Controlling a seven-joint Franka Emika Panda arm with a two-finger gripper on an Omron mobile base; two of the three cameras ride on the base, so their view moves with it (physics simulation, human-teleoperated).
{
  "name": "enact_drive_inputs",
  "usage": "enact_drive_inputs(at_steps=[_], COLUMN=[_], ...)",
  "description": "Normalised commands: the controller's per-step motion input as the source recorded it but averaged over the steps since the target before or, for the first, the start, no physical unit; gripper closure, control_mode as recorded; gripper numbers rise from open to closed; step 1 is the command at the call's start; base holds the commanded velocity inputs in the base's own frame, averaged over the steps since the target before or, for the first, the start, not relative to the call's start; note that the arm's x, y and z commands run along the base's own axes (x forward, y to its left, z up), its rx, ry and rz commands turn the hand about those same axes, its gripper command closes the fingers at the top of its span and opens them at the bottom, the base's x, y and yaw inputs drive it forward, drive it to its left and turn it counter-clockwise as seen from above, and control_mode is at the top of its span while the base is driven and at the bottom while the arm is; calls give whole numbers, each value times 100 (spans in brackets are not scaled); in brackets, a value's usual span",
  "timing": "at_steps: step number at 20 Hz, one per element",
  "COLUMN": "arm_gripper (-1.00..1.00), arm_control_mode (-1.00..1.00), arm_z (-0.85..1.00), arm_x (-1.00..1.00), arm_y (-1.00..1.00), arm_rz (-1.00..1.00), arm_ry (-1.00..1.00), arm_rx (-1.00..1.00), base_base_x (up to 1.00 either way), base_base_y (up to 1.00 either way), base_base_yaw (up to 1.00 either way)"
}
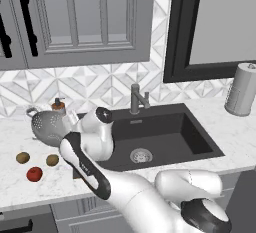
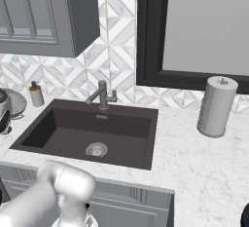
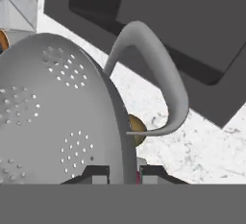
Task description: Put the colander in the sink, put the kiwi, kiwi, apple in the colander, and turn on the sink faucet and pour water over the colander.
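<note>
The gripper [image 3: 123, 172] is clamped on the colander's [image 1: 47, 127] rim. The arm hides part of the colander; one kiwi [image 3: 137, 129] peeks out behind the rim.

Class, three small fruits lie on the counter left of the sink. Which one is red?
The apple, the round one nearest the counter's front edge. The two kiwis behind it are brownish-olive.
</note>
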Motion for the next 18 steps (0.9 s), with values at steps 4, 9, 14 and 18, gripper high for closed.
enact_drive_inputs(at_steps=[4, 9, 14, 18], arm_gripper=[100, 100, 100, 100], arm_control_mode=[-100, -100, -100, -100], arm_z=[6, 0, 0, 0], arm_x=[-9, -14, -41, -46], arm_y=[-100, -100, -100, -100], arm_rz=[-1, -1, 10, 25], arm_ry=[31, 0, -31, -28], arm_rx=[-22, -4, 9, 1], base_base_x=[0, 0, 0, 0], base_base_y=[0, 0, 0, 0], base_base_yaw=[0, 0, 0, 0])
